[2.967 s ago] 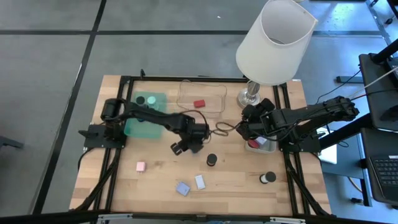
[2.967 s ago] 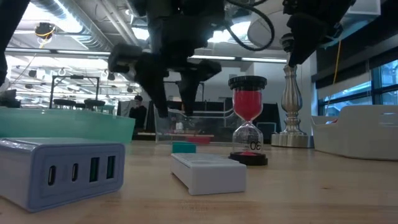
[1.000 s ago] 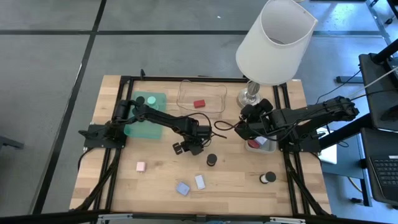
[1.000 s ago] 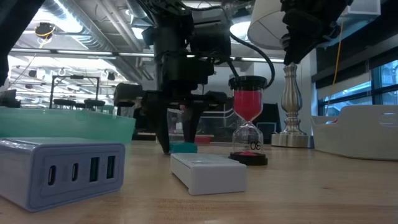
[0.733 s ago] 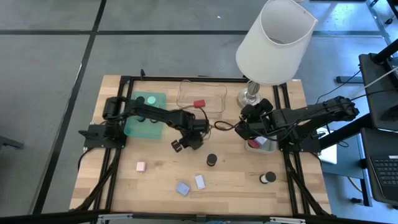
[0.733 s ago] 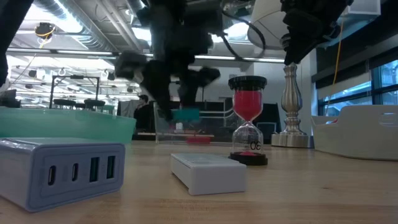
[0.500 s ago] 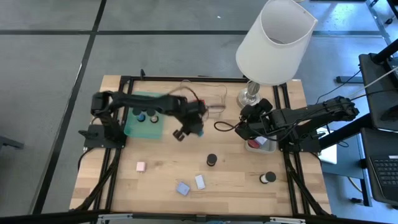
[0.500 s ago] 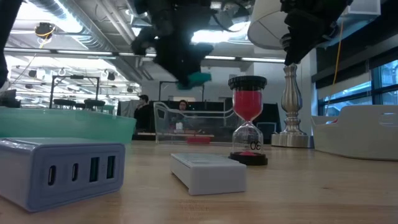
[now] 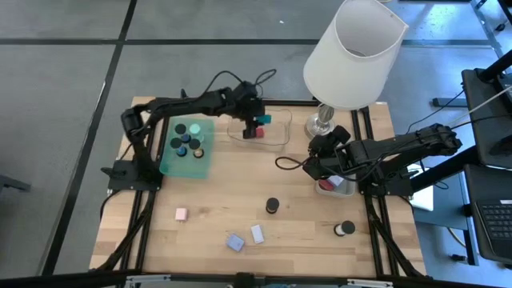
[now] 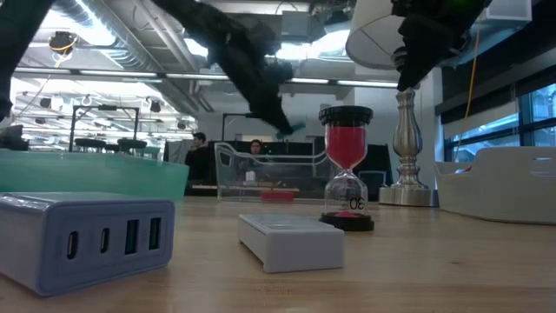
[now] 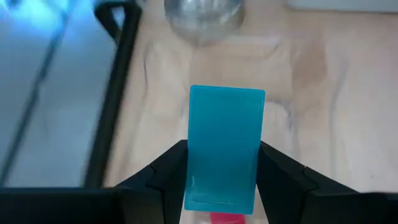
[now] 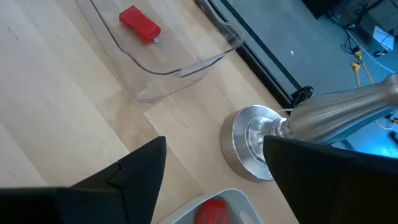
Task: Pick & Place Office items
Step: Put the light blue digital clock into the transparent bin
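Left gripper (image 9: 258,122) jaws pinching teal block (image 11: 225,148) above clear tray (image 9: 276,138). Right gripper (image 9: 314,170) jaws spread, idle near lamp base (image 9: 321,124). Risk: early release, block bouncing outside the tray.

In the low view the left tool (image 10: 282,129) is motion-blurred, its teal block (image 10: 294,128) barely discernible.

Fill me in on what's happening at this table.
The left gripper holds a teal block pinched between its fingers, up over the clear tray where a red block already lies. The right gripper waits open near the lamp base. More small pieces sit loose on the table.
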Robot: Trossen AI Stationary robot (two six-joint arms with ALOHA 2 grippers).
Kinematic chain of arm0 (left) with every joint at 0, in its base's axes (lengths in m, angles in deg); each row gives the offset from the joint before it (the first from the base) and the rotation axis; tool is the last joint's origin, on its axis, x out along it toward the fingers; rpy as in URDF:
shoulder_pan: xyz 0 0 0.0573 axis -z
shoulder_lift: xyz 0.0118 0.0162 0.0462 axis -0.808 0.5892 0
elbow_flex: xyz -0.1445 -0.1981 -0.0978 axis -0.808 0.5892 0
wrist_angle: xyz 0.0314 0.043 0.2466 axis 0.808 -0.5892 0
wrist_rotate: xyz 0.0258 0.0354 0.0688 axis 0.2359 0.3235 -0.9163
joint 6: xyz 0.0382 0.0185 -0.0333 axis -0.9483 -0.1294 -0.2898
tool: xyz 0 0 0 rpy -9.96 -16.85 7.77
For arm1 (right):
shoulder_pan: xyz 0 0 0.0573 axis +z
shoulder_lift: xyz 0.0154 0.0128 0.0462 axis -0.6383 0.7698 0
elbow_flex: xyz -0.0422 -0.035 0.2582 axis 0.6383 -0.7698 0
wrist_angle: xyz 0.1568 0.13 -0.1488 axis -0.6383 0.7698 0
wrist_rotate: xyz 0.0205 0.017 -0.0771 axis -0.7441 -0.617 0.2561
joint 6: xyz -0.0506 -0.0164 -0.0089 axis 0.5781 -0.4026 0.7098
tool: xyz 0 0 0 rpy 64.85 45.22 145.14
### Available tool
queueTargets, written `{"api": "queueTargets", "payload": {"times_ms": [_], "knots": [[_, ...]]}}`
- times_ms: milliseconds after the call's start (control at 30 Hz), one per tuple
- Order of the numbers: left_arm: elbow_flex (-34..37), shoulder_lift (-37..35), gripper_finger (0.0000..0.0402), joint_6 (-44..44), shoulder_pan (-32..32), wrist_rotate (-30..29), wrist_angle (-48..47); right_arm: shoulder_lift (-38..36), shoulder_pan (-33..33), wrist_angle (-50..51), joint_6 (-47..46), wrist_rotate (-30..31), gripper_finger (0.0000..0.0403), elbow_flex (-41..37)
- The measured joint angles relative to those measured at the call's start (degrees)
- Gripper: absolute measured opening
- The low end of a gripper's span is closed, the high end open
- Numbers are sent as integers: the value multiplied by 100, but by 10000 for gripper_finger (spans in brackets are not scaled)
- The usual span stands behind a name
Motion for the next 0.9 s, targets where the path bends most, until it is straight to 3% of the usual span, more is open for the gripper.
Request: {"api": "queueTargets", "payload": {"times_ms": [367, 900], "knots": [[0, 1032, 158, 251, -44, -155, -137, 0, -2, 0, 261, 320, 274, 0], [-2, 1201, 174, 241, -83, -470, -437, 0, -2, 0, 256, 425, 274, 0]]}}
